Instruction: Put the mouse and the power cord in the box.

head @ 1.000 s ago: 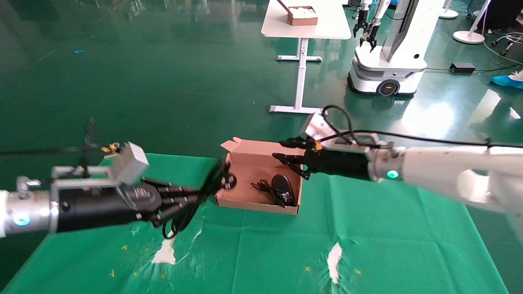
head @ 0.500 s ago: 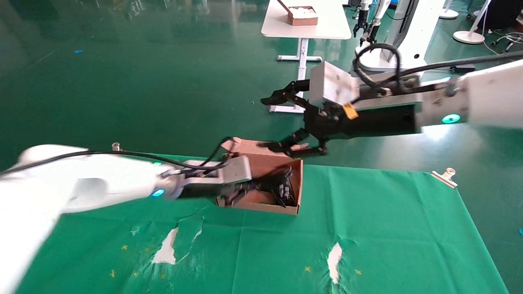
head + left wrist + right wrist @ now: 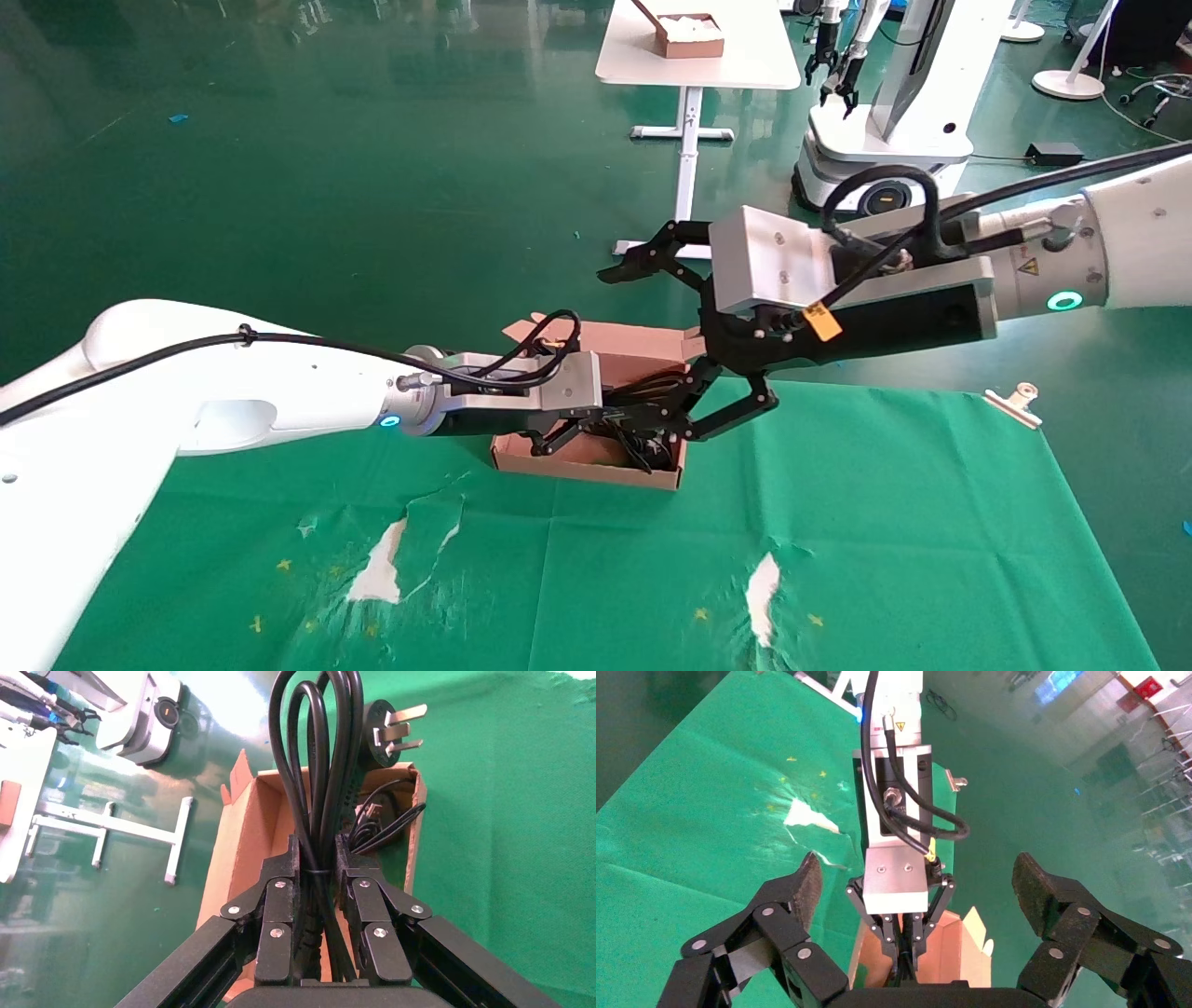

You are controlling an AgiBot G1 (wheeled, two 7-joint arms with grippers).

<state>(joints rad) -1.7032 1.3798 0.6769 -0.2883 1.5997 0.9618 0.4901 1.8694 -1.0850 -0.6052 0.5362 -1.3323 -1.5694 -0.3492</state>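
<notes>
Pinching the power cord [image 3: 320,790] at the middle of its coil, the left gripper [image 3: 318,881] holds the long loops and pronged plug over the box [image 3: 585,466], near the far edge of the green-covered table [image 3: 885,522], where the mouse [image 3: 393,804] appears to lie with its thin cable. Released here, the stiff loops may spring over the low wall or drape outside. Spread wide and empty, the right gripper [image 3: 689,335] hovers just above the box, where the arms could collide.
</notes>
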